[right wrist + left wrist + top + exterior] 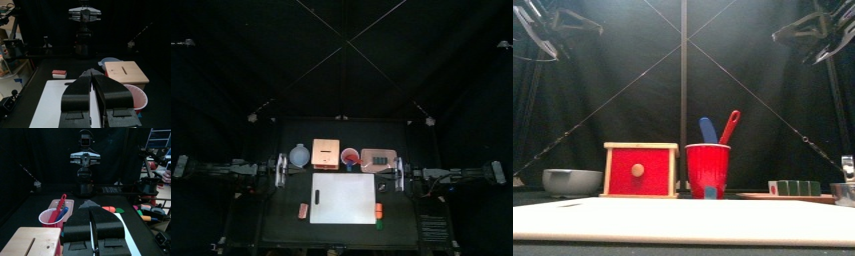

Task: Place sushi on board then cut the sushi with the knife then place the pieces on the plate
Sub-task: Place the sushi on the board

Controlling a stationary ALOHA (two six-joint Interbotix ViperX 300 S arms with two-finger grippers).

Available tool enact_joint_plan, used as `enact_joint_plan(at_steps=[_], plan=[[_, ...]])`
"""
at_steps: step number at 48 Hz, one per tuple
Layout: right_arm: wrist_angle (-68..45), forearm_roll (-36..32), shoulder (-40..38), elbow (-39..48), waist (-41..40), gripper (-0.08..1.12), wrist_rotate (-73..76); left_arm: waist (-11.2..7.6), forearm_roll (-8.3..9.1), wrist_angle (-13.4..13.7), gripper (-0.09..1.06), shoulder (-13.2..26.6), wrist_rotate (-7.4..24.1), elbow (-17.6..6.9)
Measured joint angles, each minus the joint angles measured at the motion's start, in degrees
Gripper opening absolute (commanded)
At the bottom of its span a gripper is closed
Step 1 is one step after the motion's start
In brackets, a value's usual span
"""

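Both pincers are closed on nothing: left gripper (87, 204) is up over the table's left edge, right gripper (91, 72) over the right edge. The dark green toy sushi roll (796, 187) lies on the flat pink tray (368, 153) near the table's back edge, just beside the red cup with blue and red toy knives (708, 166). The white cutting board (342, 198) sits mid-table toward the front edge.

Overhead light is falling into a dim booth. A soft glow is spreading over the black back curtain (633, 60), and the white cutting board (344, 198) is glaring bright against the dark table.
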Motion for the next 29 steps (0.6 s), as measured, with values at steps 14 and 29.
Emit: enact_joint_plan(at_steps=[14, 29], plan=[[4.9, 3.1, 0.4, 0.7, -4.0, 0.04, 1.5, 1.05, 0.00, -2.8, -0.03, 5.3, 0.4, 0.0], [25.4, 4.7, 2.9, -2.5, -19.3, 0.21, 1.1, 1.58, 0.09, -7.3, -0.02, 12.0, 0.4, 0.0]])
